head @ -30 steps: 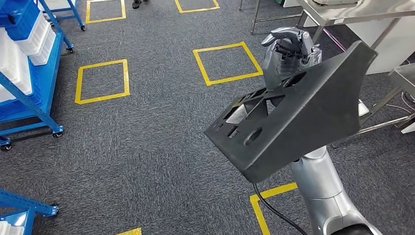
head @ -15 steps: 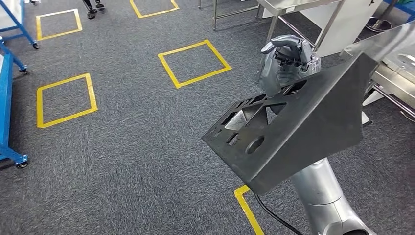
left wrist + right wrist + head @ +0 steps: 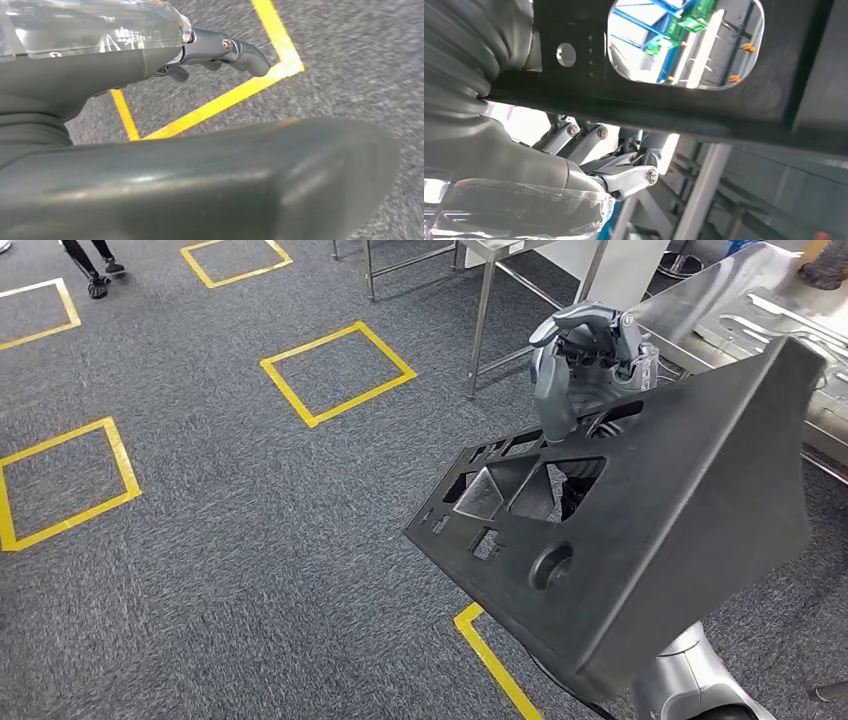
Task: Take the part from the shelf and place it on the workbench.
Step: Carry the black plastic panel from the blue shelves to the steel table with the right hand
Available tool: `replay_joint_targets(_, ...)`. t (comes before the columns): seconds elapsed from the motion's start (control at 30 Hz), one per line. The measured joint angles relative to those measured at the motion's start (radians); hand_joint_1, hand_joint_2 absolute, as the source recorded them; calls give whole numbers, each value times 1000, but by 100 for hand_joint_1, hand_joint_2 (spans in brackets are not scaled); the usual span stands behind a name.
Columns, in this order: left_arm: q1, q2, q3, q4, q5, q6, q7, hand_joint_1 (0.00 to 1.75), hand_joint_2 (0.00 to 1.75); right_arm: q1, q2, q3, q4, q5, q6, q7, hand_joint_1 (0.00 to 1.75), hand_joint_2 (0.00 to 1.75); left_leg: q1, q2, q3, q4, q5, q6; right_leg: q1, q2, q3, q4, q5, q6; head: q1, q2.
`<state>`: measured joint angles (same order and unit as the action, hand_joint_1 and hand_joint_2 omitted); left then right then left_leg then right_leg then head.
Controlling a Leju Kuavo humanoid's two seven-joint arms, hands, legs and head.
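Observation:
The part [image 3: 650, 530] is a big black plate with several cutouts and a folded edge, tilted in front of me. My right hand [image 3: 585, 355] grips its far edge from below. In the right wrist view the fingers [image 3: 624, 167] curl under the black part [image 3: 704, 107], beside a rounded cutout. The steel workbench [image 3: 690, 310] stands just beyond the part at the upper right, with silvery pressed metal pieces on it. My left hand [image 3: 150, 65] hangs over the carpet and holds nothing, its fingers [image 3: 240, 50] apart from the thumb.
Grey carpet with yellow tape squares [image 3: 338, 372] spreads to the left. Steel table legs [image 3: 478, 325] stand behind the right hand. A person's feet [image 3: 95, 270] show at the far upper left. A yellow tape corner [image 3: 490, 655] lies under the part.
The camera has turned: the floor squares slid left, the blue shelf left the picture, and the workbench came further in at the upper right. My right hand still holds the part, which looms larger.

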<state>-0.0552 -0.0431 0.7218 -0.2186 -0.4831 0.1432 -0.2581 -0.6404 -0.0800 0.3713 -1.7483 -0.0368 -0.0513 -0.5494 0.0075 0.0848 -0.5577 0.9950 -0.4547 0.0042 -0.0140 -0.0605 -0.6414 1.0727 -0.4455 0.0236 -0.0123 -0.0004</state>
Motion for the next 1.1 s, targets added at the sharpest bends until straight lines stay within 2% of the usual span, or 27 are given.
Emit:
replay_joint_targets(0.03, 0, 1, 0, 0, -2, -2, -1, 0, 0, -16, 2, 2, -5, 1, 2, 11, 175, 175, -3, 10, 2, 2, -4, -5, 4, -16, 20, -41, 10, -6, 0, 0)
replay_joint_targets(0.07, -1, 1, 0, 0, -4, -2, -1, 0, 0, -33, 4, 3, -8, 1, 3, 22, 175, 175, -6, 20, 5, 3, -7, -11, 8, -20, 27, -56, 11, -11, 0, 0)
replay_joint_targets(0.13, -4, 3, 0, 0, -8, -3, -3, 0, 0, -67, 7, 6, -13, 2, 4, 46, 175, 175, -5, 38, 9, 3, -14, -23, 10, 7, 25, -58, 12, -24, 0, 0)
replay_joint_targets(0.17, -6, 3, 0, 0, -10, -3, -4, 0, 0, -86, 9, 7, -16, 2, 4, 57, 175, 175, -2, 25, 9, 11, -22, -29, 9, 19, 26, -60, 14, -31, 0, 0)
replay_joint_targets(0.2, -8, 2, 0, 0, -11, -4, -6, 0, 0, -109, 13, 8, -18, 1, 4, 69, 175, 175, 2, 1, 0, 36, -39, -34, 7, 31, 28, -63, 15, -38, 0, 0)
replay_joint_targets(0.27, -7, 2, 0, 0, -13, -5, -6, 0, 0, -158, 27, 10, -21, -5, 3, 92, 175, 175, 6, -58, -51, 149, -101, -39, 7, 55, 30, -65, 16, -48, 0, 0)
replay_joint_targets(0.33, -4, 2, 1, 0, -14, -4, -4, 0, 0, -198, 40, 11, -21, -16, 3, 114, 175, 175, 6, -75, -122, 286, -150, -40, 11, 83, 31, -64, 15, -52, 0, 0)
replay_joint_targets(0.37, -3, 3, 3, 0, -13, -3, -3, 0, 0, -213, 44, 11, -21, -21, 3, 121, 175, 175, 6, -77, -142, 316, -149, -39, 13, 98, 32, -62, 15, -53, 0, 0)
replay_joint_targets(0.4, -3, 3, 4, 0, -13, -2, -1, 0, 0, -227, 48, 12, -21, -25, 3, 128, 175, 175, 6, -79, -143, 302, -125, -36, 14, 113, 34, -61, 14, -53, 0, 0)
replay_joint_targets(0.43, -3, 3, 5, 0, -13, -1, 0, 0, 0, -240, 52, 12, -23, -27, 3, 133, 175, 175, 6, -85, -125, 249, -85, -33, 14, 127, 36, -59, 13, -52, 0, 0)
replay_joint_targets(0.5, -3, 3, 7, 0, -11, 0, 3, 0, 0, -262, 58, 13, -27, -31, 4, 137, 175, 175, 9, -132, -67, 102, -10, -25, 13, 154, 36, -54, 10, -46, 0, 0)
replay_joint_targets(0.53, -3, 3, 8, 0, -10, 1, 5, 0, 0, -269, 60, 14, -28, -33, 4, 137, 175, 175, 9, -155, -46, 53, 7, -23, 11, 166, 33, -53, 9, -41, 0, 0)
replay_joint_targets(0.57, -3, 3, 8, 0, -10, 1, 7, 0, 0, -271, 62, 14, -28, -33, 4, 138, 175, 175, 9, -173, -35, 27, 11, -20, 9, 178, 29, -52, 10, -35, 0, 0)
replay_joint_targets(0.6, -3, 2, 9, 0, -10, 2, 9, 0, 0, -271, 63, 15, -28, -34, 4, 138, 175, 175, 8, -173, -31, 21, 8, -18, 6, 190, 25, -53, 12, -28, 0, 0)
replay_joint_targets(0.63, -4, 2, 10, 0, -10, 3, 11, 0, 0, -269, 63, 16, -28, -34, 4, 139, 175, 175, 8, -162, -29, 17, 9, -14, 4, 201, 23, -56, 15, -20, 0, 0)
replay_joint_targets(0.67, -5, 2, 10, 0, -9, 3, 13, 0, 0, -268, 63, 16, -28, -34, 5, 139, 175, 175, 9, -149, -26, 11, 12, -8, 4, 195, 20, -53, 13, -15, 0, 0)
replay_joint_targets(0.73, -6, 1, 12, 0, -8, 3, 14, 0, 0, -267, 63, 17, -29, -34, 5, 138, 175, 175, 11, -123, -19, -1, 17, 4, 8, 144, -6, -1, -19, -9, 0, 0)
replay_joint_targets(0.77, -5, 0, 13, 0, -8, 2, 15, 0, 0, -266, 63, 18, -29, -34, 5, 137, 175, 175, 9, -108, -18, -3, 17, 8, 9, 108, -34, 56, -48, -7, 0, 0)
replay_joint_targets(0.8, -4, 0, 15, 0, -8, 2, 15, 0, 0, -264, 63, 19, -28, -34, 5, 137, 175, 175, 8, -95, -17, -3, 16, 10, 8, 86, -70, 125, -79, -4, 0, 0)
replay_joint_targets(0.83, -3, 0, 16, 0, -7, 2, 16, 0, 0, -261, 63, 21, -28, -34, 5, 136, 175, 175, 6, -80, -17, -2, 15, 11, 6, 75, -103, 187, -101, -1, 0, 0)
replay_joint_targets(0.87, -2, 0, 17, 0, -6, 1, 16, 0, 0, -257, 63, 23, -28, -34, 5, 136, 175, 175, 6, -66, -17, -2, 13, 11, 4, 70, -122, 219, -104, 1, 0, 0)
replay_joint_targets(0.9, -2, -1, 19, 0, -5, 1, 16, 0, 0, -254, 64, 24, -27, -34, 5, 135, 175, 175, 6, -52, -16, -1, 10, 10, 2, 66, -120, 212, -89, 3, 0, 0)
replay_joint_targets(0.93, -3, -2, 21, 0, -4, 0, 15, 0, 0, -251, 64, 24, -25, -34, 5, 134, 175, 175, 6, -40, -13, 0, 8, 8, 1, 59, -97, 165, -59, 3, 0, 0)
replay_joint_targets(1.0, -4, -4, 24, 0, -3, -1, 12, 0, 0, -249, 65, 25, -20, -33, 5, 132, 175, 175, 2, -19, -7, 2, 1, 2, 5, 19, -20, 21, 2, -2, 0, 0)
replay_joint_targets(1.03, -4, -4, 25, 0, -2, -1, 11, 0, 0, -249, 65, 26, -18, -33, 6, 130, 175, 175, 0, -11, -4, 2, -3, -3, 8, 3, 6, -30, 17, -7, 0, 0)
replay_joint_targets(1.07, -5, -4, 26, 0, -2, -2, 9, 0, 0, -248, 65, 26, -16, -33, 5, 129, 175, 175, -3, -2, -1, 2, -6, -8, 12, -7, 19, -56, 21, -13, 0, 0)
replay_joint_targets(1.1, -5, -4, 26, 0, -2, -2, 8, 0, 0, -248, 65, 26, -13, -33, 5, 128, 175, 175, -4, 7, 2, 2, -8, -13, 16, -2, 19, -58, 18, -19, 0, 0)
